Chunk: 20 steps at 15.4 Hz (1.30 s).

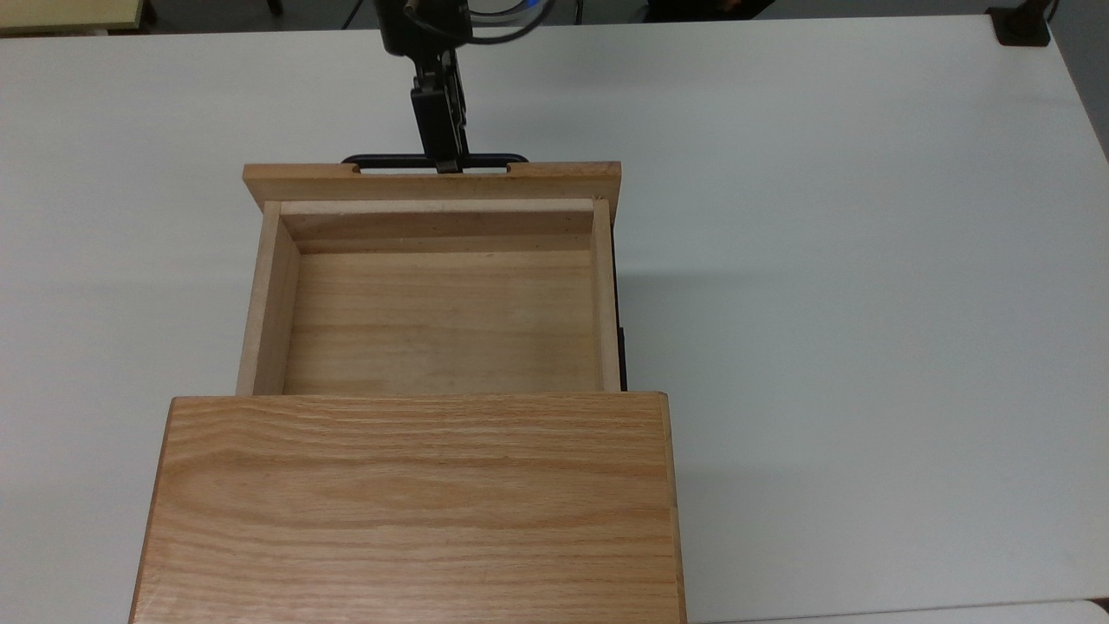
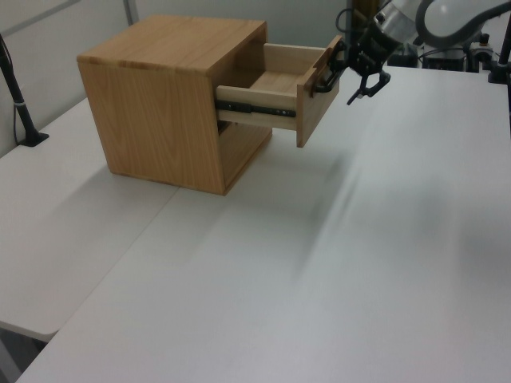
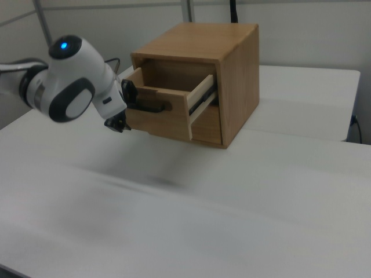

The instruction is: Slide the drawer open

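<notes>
The drawer [image 1: 554, 180] is a light oak box pulled well out of the oak cabinet [image 1: 416, 511], and its inside is bare. A thin black bar handle [image 1: 390, 160] runs along its front panel. My gripper [image 1: 447, 163] sits at the middle of that handle, reaching in from the top view's upper edge. In the left view the gripper [image 2: 347, 84] tilts downward in front of the drawer [image 2: 315, 112]. The right view puts the gripper [image 3: 124, 113] at the left end of the drawer front [image 3: 159, 124], partly behind my white arm [image 3: 75, 87].
The cabinet stands on a wide white table [image 1: 866, 260] with bare surface on both sides. A black slide rail [image 2: 255, 108] shows along the drawer's side. A black post [image 2: 20, 104] stands at the left view's left edge, and a black fixture [image 1: 1022, 26] sits at the table's far corner.
</notes>
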Available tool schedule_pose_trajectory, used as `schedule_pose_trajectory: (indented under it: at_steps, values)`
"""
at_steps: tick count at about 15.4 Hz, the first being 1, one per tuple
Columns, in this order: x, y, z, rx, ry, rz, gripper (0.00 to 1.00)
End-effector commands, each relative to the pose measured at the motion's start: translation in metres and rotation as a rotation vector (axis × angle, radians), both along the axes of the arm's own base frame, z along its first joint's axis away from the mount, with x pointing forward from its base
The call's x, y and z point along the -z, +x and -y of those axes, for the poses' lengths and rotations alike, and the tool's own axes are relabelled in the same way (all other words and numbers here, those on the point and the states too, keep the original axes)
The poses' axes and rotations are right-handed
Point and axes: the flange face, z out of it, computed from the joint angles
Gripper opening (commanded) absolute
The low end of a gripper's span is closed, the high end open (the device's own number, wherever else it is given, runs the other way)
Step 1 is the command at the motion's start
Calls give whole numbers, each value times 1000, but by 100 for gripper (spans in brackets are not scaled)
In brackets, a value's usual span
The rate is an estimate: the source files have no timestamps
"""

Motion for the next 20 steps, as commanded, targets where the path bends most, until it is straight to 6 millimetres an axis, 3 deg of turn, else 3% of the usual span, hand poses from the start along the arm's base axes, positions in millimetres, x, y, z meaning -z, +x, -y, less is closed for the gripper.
schedule_pose_trajectory:
  at_steps: [1, 4, 8, 12, 16, 20]
  values:
    - [-72, 4, 6, -18, 56, -31, 100]
    - [-105, 5, 6, -42, 54, -48, 100]
    - [-130, -3, 3, -167, -32, -133, 100]
    - [-148, -23, -11, -570, -205, -233, 100]
    - [-148, -41, -22, -992, -330, -296, 100]
    - [-143, -62, -52, -1458, -588, -455, 100]
